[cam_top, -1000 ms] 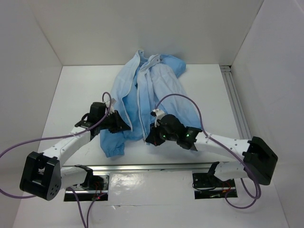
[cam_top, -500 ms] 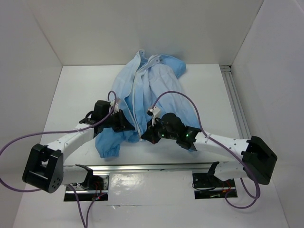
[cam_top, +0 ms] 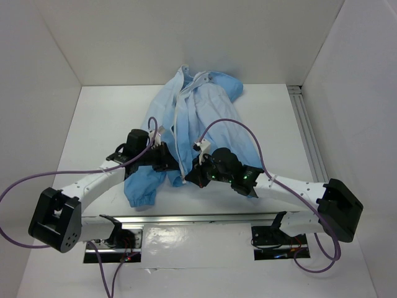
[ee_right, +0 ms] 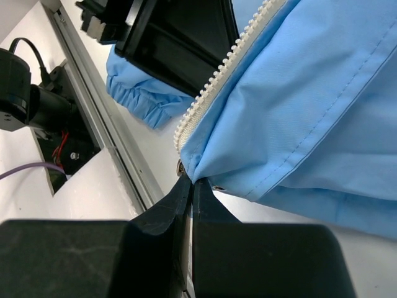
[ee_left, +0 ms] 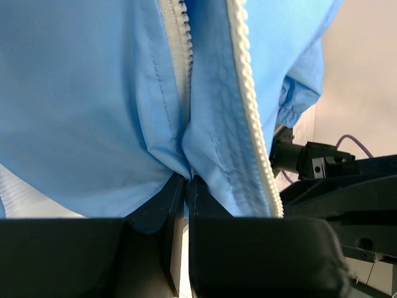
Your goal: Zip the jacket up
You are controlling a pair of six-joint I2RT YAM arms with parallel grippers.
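The light-blue jacket (cam_top: 205, 118) lies in the middle of the table, collar at the far end, its front open with white zipper strips (cam_top: 180, 127) down the middle. My left gripper (cam_top: 172, 165) is shut on the jacket's left front panel near the hem; in the left wrist view (ee_left: 187, 180) the fabric (ee_left: 93, 93) is pinched beside the zipper teeth (ee_left: 251, 112). My right gripper (cam_top: 190, 177) is shut on the right panel's bottom corner, seen in the right wrist view (ee_right: 191, 180) below the zipper end (ee_right: 205, 102). The two grippers are close together.
A gathered cuff (cam_top: 138, 196) of the left sleeve lies near the front edge. A metal rail (cam_top: 307, 133) runs along the table's right side. White walls enclose the table. Purple cables loop over both arms.
My left gripper has moved right toward the right gripper, pulling the left panel with it. The right gripper shifted slightly left. The two zipper edges are now closer at the hem.
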